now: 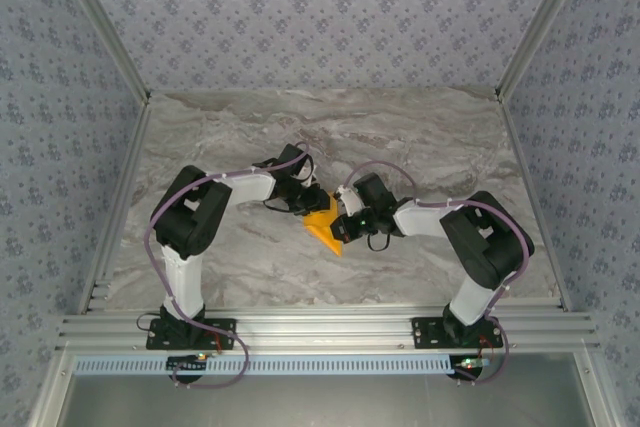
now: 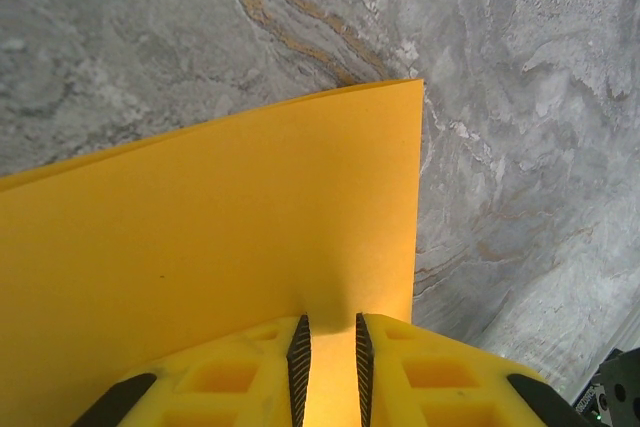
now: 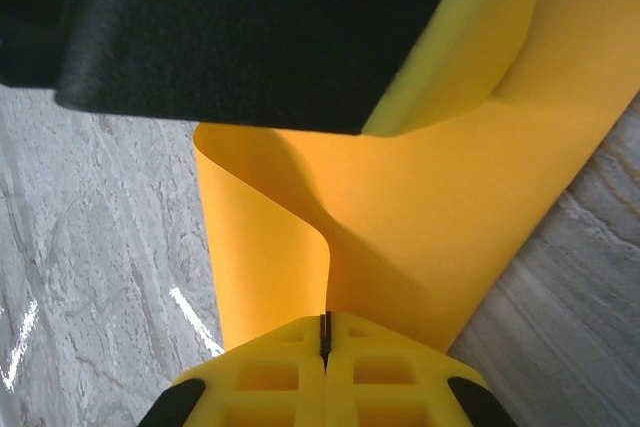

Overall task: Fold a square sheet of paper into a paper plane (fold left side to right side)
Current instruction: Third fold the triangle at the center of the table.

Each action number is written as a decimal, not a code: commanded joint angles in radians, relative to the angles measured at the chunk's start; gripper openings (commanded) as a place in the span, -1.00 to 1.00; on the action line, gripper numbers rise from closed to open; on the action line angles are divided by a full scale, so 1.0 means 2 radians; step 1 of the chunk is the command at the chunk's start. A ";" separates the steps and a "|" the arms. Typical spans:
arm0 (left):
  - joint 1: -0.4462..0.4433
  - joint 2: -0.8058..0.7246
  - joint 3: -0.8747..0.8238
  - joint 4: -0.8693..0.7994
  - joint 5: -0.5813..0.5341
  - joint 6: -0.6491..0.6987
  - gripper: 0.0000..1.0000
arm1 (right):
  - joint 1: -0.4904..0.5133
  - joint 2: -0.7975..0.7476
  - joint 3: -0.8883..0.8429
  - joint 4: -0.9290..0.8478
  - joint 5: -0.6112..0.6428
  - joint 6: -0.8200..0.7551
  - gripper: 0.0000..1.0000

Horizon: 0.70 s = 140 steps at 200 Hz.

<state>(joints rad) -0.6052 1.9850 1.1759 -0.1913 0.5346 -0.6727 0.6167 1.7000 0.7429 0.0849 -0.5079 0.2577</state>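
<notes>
Top external view: a grey, marble-veined counter (image 1: 420, 147) is shown between walls of patterned paper and aluminium rails. Near its middle a small orange sheet of paper (image 1: 322, 225) is gathered into a pointed wedge between the two arms. The left hand (image 1: 308, 202) is set against its upper edge and the right hand (image 1: 340, 227) against its right side.

In the left wrist view, the sheet of paper (image 2: 220, 237) is seen as a smooth, matte, unmarked surface. It lies flat on the counter (image 2: 520, 97), with one square corner at the upper right. The left hand (image 2: 331, 332) is narrowed to a slim gap. Its ribbed black pads (image 2: 299, 347) are backed by yellow latticed plastic, and the paper runs on beneath them.

In the right wrist view, the right hand (image 3: 325, 325) is closed tight. Its jaws meet in a thin dark line, and an edge of the sheet of paper (image 3: 420, 217) is pinched there. From that pinch the paper is curled up into a soft rounded fold, not a sharp crease. It is carried upward beneath a black, finely grained part (image 3: 250, 27). That part belongs to the left hand. The veined counter (image 3: 90, 237) lies on both sides.
</notes>
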 commanded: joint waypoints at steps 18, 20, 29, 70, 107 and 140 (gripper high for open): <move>-0.008 0.021 0.001 -0.025 -0.013 0.009 -0.57 | -0.007 0.005 0.012 -0.016 0.011 0.007 -1.00; -0.008 0.021 0.001 -0.025 -0.012 0.009 -0.57 | -0.007 0.004 0.012 -0.016 0.011 0.007 -1.00; -0.008 0.022 0.001 -0.024 -0.013 0.009 -0.57 | -0.008 0.004 0.013 -0.016 0.012 0.008 -1.00; -0.009 0.023 0.002 -0.024 -0.013 0.008 -0.57 | -0.010 0.004 0.013 -0.015 0.012 0.009 -1.00; -0.009 0.023 0.002 -0.024 -0.013 0.008 -0.57 | -0.013 0.001 0.013 -0.019 0.014 0.008 -1.00; -0.009 0.024 0.001 -0.023 -0.013 0.008 -0.57 | -0.013 0.002 0.011 -0.019 0.014 0.008 -1.00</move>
<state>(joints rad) -0.6098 1.9869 1.1793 -0.1909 0.5312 -0.6727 0.5980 1.7000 0.7433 0.0765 -0.4934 0.2592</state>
